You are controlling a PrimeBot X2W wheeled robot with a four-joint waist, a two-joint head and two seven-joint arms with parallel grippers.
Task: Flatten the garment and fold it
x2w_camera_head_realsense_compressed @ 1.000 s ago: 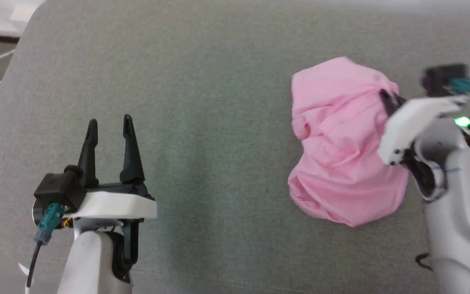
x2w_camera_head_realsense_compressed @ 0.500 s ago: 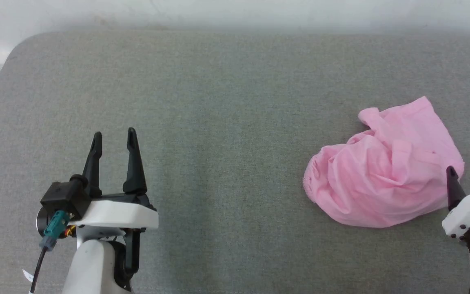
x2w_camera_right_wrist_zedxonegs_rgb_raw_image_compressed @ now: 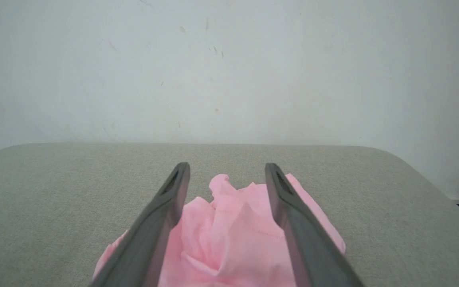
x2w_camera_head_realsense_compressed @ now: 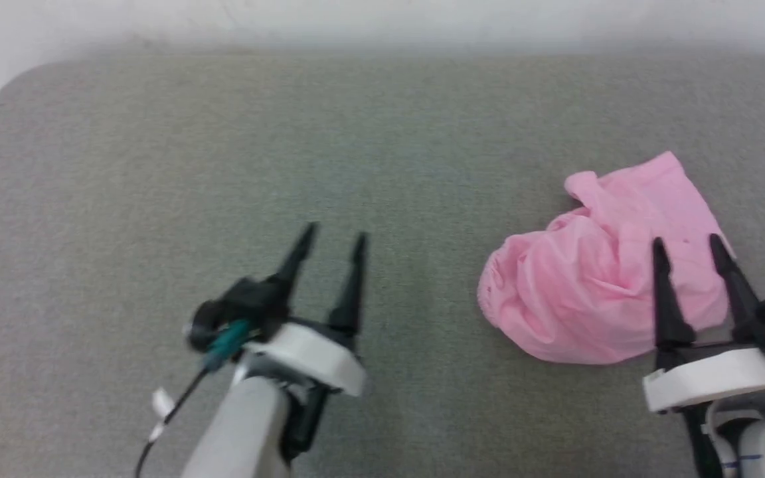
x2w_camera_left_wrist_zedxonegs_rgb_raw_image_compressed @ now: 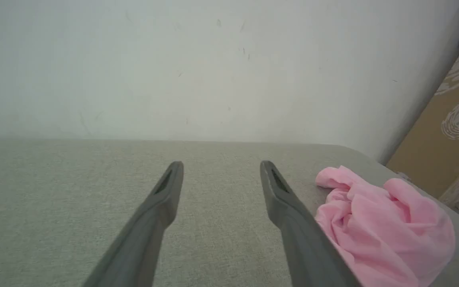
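The garment (x2w_camera_head_realsense_compressed: 595, 279), a small light-pink pair of shorts, lies crumpled in a heap on the right part of the grey padded surface (x2w_camera_head_realsense_compressed: 223, 153). My right gripper (x2w_camera_head_realsense_compressed: 685, 243) hovers open over the heap's near right side, with no cloth between its fingers. In the right wrist view the garment (x2w_camera_right_wrist_zedxonegs_rgb_raw_image_compressed: 229, 235) shows between and below the spread fingers (x2w_camera_right_wrist_zedxonegs_rgb_raw_image_compressed: 161, 215). My left gripper (x2w_camera_head_realsense_compressed: 333, 236) is open and empty over bare surface, well left of the heap. The left wrist view has the garment (x2w_camera_left_wrist_zedxonegs_rgb_raw_image_compressed: 385, 227) to the right of that gripper (x2w_camera_left_wrist_zedxonegs_rgb_raw_image_compressed: 221, 165).
A pale wall (x2w_camera_head_realsense_compressed: 382, 20) runs along the surface's far edge. The surface's rounded far left corner (x2w_camera_head_realsense_compressed: 4, 93) shows at the upper left. In the left wrist view a brown board (x2w_camera_left_wrist_zedxonegs_rgb_raw_image_compressed: 448, 131) stands past the surface's right end.
My right gripper let go of the garment, which dropped into a heap, then came back open over its near right side. My left gripper moved right toward the middle. The camera tilted up.
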